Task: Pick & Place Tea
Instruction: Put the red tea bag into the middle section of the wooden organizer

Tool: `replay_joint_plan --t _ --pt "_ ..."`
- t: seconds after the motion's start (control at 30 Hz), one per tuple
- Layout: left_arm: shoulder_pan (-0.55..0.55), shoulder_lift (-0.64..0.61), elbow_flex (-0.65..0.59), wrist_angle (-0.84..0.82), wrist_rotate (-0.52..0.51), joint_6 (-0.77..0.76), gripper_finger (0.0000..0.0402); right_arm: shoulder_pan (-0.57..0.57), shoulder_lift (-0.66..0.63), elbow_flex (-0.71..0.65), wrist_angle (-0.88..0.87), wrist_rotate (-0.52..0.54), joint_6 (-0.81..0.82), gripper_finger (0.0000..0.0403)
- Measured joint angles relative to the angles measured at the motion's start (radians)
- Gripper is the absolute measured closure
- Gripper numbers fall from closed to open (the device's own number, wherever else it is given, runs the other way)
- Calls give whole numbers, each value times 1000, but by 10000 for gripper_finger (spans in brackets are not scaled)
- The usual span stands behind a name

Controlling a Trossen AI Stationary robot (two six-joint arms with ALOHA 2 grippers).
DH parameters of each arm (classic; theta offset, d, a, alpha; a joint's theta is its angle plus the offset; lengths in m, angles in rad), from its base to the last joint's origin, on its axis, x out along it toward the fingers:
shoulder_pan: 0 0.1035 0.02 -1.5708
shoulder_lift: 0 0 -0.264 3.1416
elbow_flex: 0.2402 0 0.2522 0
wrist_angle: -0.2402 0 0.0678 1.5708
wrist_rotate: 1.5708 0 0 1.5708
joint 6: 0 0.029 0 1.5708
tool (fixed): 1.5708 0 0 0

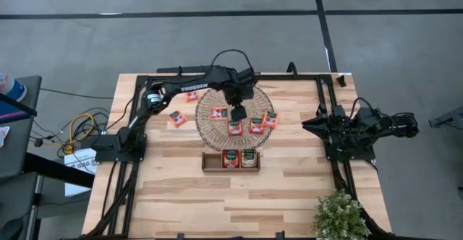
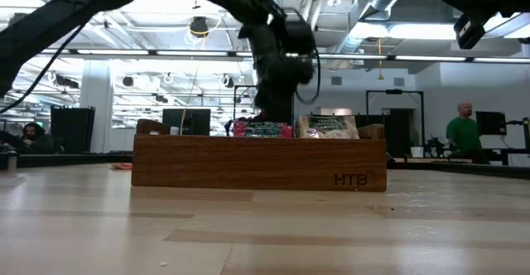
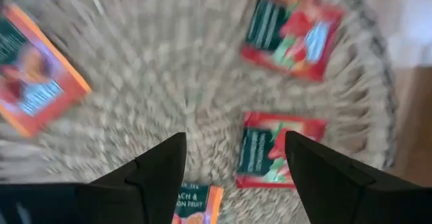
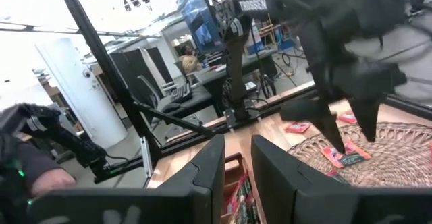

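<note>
Two tea sachets (image 1: 239, 158) stand in the wooden tray (image 1: 210, 161) near the middle of the table (image 1: 289, 189), filling its middle and right compartments as seen from above; the low view shows their tops poking above the tray's front wall (image 2: 257, 163). Several more red-orange sachets lie flat on the round woven mat (image 1: 210, 128) just behind the tray, and two others, one (image 1: 177, 118) and another (image 1: 192, 95), lie on the bare wood just beside the mat on the left arm's side. The left gripper (image 1: 236, 113) hangs over the middle of the mat with its two dark fingers (image 3: 155, 177) spread wide and nothing between them; its wrist camera looks down on a sachet (image 3: 273, 150) lying on the weave below and another (image 3: 293, 28) farther off. The right gripper (image 1: 309, 124) waits at the table's right edge, well apart from the mat, its fingers (image 4: 202, 177) close together with a narrow gap and nothing in them. A small green plant (image 1: 340, 215) sits at the front right corner of the table.
</note>
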State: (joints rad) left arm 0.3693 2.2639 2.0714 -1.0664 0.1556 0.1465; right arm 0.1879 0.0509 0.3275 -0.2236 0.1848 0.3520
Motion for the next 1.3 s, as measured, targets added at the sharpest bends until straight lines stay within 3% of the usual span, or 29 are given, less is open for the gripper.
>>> replay_joint_plan --t 0.87,1.3 --pt "17 130 -1 -86 27 18 156 0 0 0 -1 0 7 337" --pt "9 139 -1 -78 -28 17 156 0 0 0 -1 0 7 337"
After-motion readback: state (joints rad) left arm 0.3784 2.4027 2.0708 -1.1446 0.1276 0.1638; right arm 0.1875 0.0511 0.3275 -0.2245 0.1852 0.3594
